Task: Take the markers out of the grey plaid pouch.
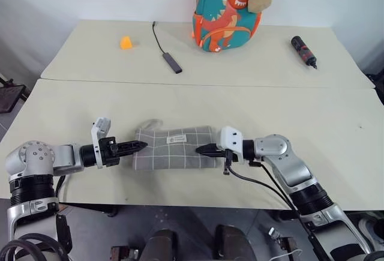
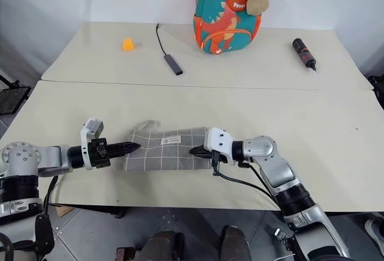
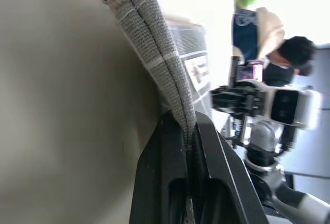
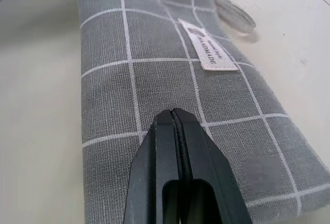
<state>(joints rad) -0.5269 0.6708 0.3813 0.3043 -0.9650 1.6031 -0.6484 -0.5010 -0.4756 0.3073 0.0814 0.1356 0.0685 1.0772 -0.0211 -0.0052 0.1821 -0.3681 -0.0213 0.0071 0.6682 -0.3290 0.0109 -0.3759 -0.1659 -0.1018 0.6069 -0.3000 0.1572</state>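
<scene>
Both arms are stretched low and inward toward the grey plaid pouch, which lies flat near the table's near edge. The pouch's left end is pinched by the left gripper, as the left wrist view shows; the right gripper is clenched empty over the fabric.

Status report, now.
Left end effector shut on pouch edge. Right end effector shut, at pouch's other end. Pouch flat, no markers out. Nothing blocking.
</scene>
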